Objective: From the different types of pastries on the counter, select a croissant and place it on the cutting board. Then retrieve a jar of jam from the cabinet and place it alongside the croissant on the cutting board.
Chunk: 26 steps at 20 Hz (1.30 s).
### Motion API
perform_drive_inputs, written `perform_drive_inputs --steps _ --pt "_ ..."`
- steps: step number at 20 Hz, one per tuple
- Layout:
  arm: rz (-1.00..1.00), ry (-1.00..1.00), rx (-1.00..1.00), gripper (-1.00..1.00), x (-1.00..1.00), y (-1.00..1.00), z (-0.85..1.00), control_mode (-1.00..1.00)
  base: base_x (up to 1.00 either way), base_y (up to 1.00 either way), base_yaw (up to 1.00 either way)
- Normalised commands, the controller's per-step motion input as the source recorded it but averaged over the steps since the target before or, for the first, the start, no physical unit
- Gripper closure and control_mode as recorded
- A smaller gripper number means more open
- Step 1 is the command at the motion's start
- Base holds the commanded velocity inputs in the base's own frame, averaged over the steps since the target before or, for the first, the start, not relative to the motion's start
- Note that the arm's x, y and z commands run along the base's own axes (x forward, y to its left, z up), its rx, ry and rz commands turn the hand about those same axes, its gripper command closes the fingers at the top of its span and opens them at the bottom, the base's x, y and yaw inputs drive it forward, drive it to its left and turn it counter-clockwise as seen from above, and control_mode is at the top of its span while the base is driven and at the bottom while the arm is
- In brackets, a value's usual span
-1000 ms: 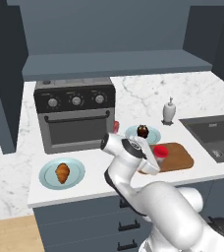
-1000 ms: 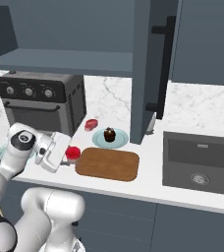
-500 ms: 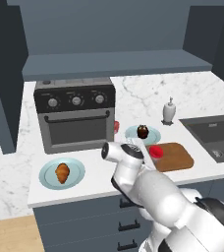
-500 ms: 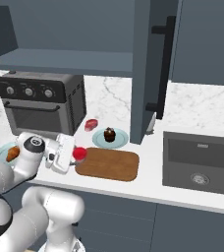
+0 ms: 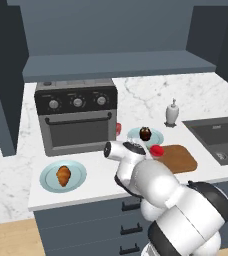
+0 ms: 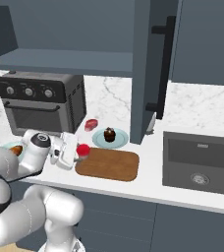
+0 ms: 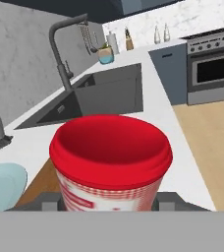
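My gripper [image 6: 78,152] is shut on the jar of jam [image 6: 83,149], a small jar with a red lid [image 7: 111,142]. The jar [image 5: 156,150] hangs at the left end of the brown cutting board [image 5: 181,157]; I cannot tell whether it touches the board [image 6: 111,166]. The golden croissant [image 5: 63,175] lies on a light blue plate [image 5: 46,175] at the left of the counter [image 5: 16,175], well away from the board. The dark cupcake [image 5: 145,133] sits on another blue plate [image 6: 120,141] behind the board. The cabinet shelf [image 5: 116,65] runs above the oven.
A black countertop oven [image 5: 76,120] stands behind the arm. A white soap dispenser [image 5: 172,112] is at the back, and a dark sink [image 6: 202,160] lies right of the board. A small red item [image 6: 91,124] rests by the oven. A tall cabinet side [image 6: 143,69] rises behind the cupcake.
The arm's elbow has risen and its wrist has moved right, toward the board. The jar has stayed in the grip at the board's left end, shifting only slightly.
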Motion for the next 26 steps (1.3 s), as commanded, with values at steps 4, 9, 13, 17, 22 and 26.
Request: perform_drive_inputs --steps 4,9,13,17,22,26 --pt "-0.14 0.06 -0.01 1.0 0.2 0.22 -0.03 -1.0 0.0 0.0 0.0" --pt "-0.12 0.0 0.0 1.0 0.0 0.02 -0.14 -1.0 0.0 0.0 0.0" --pt "-0.11 0.0 0.0 1.0 0.0 0.0 -0.29 -1.0 0.0 0.0 0.0" --pt "-0.07 -0.06 -0.01 1.0 0.04 0.0 -0.38 -1.0 0.0 0.0 0.0" --pt "-0.03 -0.12 -0.02 1.0 0.06 0.0 -0.36 -1.0 0.0 0.0 0.0" --pt "-0.02 -0.21 -0.06 1.0 0.17 0.11 -0.35 -1.0 0.0 0.0 0.0"
